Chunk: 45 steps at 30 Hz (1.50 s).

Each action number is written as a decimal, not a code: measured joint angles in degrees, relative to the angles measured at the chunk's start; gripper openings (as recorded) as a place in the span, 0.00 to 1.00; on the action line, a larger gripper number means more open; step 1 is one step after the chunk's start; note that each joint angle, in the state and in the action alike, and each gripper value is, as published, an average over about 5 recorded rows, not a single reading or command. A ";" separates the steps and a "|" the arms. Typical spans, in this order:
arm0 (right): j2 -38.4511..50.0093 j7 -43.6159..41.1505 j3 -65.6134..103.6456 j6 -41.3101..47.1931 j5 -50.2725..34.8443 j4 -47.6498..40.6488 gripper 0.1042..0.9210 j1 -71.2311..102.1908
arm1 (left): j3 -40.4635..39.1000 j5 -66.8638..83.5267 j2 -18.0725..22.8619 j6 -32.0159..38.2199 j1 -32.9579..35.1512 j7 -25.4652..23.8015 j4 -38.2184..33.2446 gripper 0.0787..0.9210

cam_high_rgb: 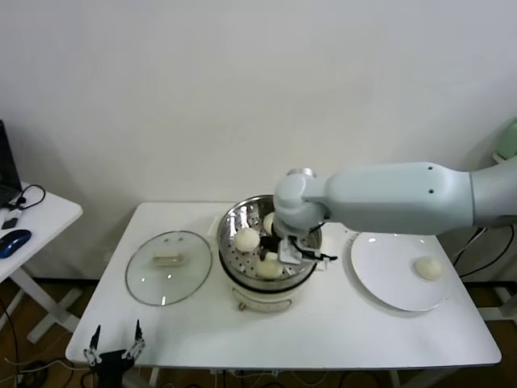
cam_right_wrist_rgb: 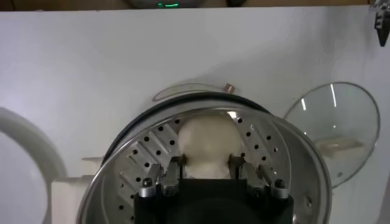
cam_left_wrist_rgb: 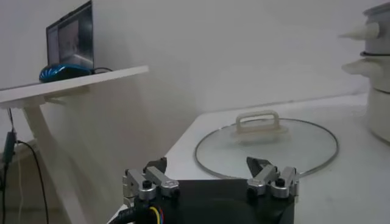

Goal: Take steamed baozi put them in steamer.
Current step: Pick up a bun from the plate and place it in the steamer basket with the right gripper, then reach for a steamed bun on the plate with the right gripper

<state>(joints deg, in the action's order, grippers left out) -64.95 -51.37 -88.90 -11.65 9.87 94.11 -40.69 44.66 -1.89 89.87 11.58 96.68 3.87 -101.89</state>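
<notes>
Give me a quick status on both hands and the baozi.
Right hand shut on a baozi over the steamer. Left hand open, parked at table edge. One baozi left on plate.

Cream-white buns (cam_high_rgb: 247, 239) lay in a shiny silver steamer (cam_high_rgb: 234, 217) with a dotted perforated floor; its base (cam_high_rgb: 262, 301) was cream. The plate (cam_high_rgb: 388, 279) and surface (cam_high_rgb: 323, 327) were white, the lid (cam_high_rgb: 168, 267) clear glass.

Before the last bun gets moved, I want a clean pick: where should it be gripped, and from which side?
Grip the last bun across its widest middle, coming straight down from above. It is a smooth dome sitting alone on the flat white plate, so its sides look free all round and nothing appears to block a downward approach.
</notes>
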 measured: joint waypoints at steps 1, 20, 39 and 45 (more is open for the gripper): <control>-0.26 0.10 0.04 -0.04 0.35 -0.20 0.49 0.42 | 0.04 0.04 0.00 0.02 -0.03 0.00 0.08 0.88; -0.91 0.30 0.41 -1.21 0.22 -2.42 0.87 0.38 | 0.44 0.56 -0.23 0.51 0.00 -0.03 0.64 0.88; 14.84 -7.61 -12.76 2.34 -18.82 -15.44 0.88 -11.64 | -0.38 0.23 -0.04 0.69 -0.05 -0.02 0.86 0.88; 21.91 -8.21 -12.61 3.29 -18.32 -21.05 0.88 -8.24 | -0.67 0.34 0.02 1.41 -0.32 -0.29 1.33 0.88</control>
<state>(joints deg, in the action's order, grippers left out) -43.04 -59.58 -101.51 -8.36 -8.44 73.06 -48.93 43.99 -1.55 89.89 12.99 96.36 3.58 -100.56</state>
